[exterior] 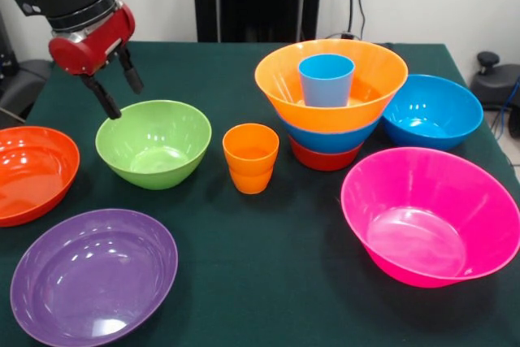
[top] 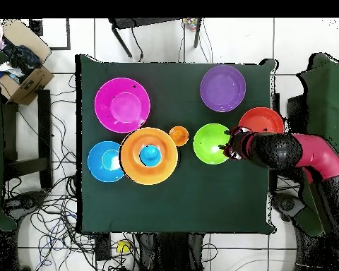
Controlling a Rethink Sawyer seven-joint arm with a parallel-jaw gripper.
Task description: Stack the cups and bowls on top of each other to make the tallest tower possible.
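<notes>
The tower stands at the back centre: a red-orange bowl, a blue bowl and a wide orange bowl, with the light blue cup inside it. In the overhead view the tower is left of centre. The orange cups stand nested in front of it. My gripper is open and empty, just above the far left rim of the lime green bowl. In the overhead view the gripper is at that bowl's right rim.
A red-orange bowl lies at the left edge, a purple bowl at the front left, a large pink bowl at the front right, and a blue bowl to the right of the tower. All are upright on the green table.
</notes>
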